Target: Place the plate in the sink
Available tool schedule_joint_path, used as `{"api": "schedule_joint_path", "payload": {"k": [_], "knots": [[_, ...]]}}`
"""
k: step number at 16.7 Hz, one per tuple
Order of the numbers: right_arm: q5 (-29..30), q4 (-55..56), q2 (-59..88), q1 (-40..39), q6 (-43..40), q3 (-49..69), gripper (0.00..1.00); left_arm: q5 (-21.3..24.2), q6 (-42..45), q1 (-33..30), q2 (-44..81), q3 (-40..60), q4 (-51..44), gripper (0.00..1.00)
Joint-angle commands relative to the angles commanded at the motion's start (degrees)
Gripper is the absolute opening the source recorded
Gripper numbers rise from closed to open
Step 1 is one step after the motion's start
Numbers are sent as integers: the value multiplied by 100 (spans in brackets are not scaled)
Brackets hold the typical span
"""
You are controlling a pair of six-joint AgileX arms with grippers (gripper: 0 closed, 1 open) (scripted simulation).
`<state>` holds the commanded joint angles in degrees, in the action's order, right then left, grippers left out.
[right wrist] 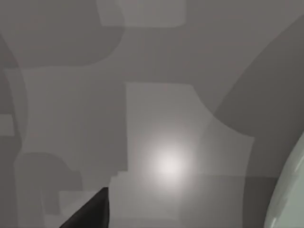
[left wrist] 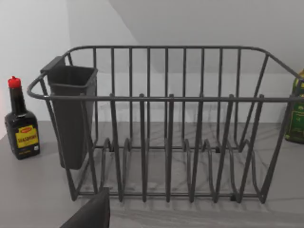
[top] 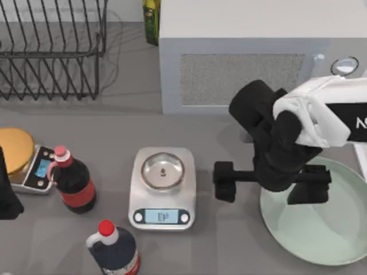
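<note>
At far left of the top view, parked at the table's edge: left gripper [top: 7, 195], a dark shape beside a gold-topped scale [top: 17, 152]; open or closed, cannot tell. Behind it, a wire dish rack [top: 51, 48]. Seen from the left wrist, the same rack [left wrist: 166, 118] carries a dark cutlery cup [left wrist: 71, 114] on one end, with a red-capped sauce bottle [left wrist: 21, 123] standing beside that end, both beyond the top view's frame.

Further right, two dark red-capped bottles: one [top: 71, 180] just beside the gold-topped scale, the other [top: 114, 249] nearer the front edge. Then a kitchen scale [top: 162, 189] with a small steel dish, mid-table. Behind it, a green bottle [top: 151, 20] and the grey-white microwave [top: 241, 57].

Right of the scale, right gripper [top: 269, 180], fingers spread wide and holding nothing, one over bare table, the other over the plate [top: 332, 229]. Flat on the table at front right lies that plate, with the sink [top: 361, 160] showing as a white strip at the right edge, just behind it. From the right wrist: grey table, a sliver of plate rim [right wrist: 289, 190], one dark fingertip [right wrist: 90, 211].
</note>
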<state>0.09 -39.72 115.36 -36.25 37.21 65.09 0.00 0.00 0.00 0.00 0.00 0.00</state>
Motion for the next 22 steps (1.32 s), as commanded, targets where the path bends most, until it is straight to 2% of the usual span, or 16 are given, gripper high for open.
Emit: {"api": "schedule_joint_path", "payload": {"k": [2, 15, 22], "knots": [[0, 0, 0, 0, 0, 0, 100, 0, 0, 0, 0, 0, 0, 100], [0, 0, 0, 0, 0, 0, 2, 0, 0, 0, 0, 0, 0, 100], [0, 0, 0, 0, 0, 0, 0, 0, 0, 0, 0, 0, 0, 100]]}}
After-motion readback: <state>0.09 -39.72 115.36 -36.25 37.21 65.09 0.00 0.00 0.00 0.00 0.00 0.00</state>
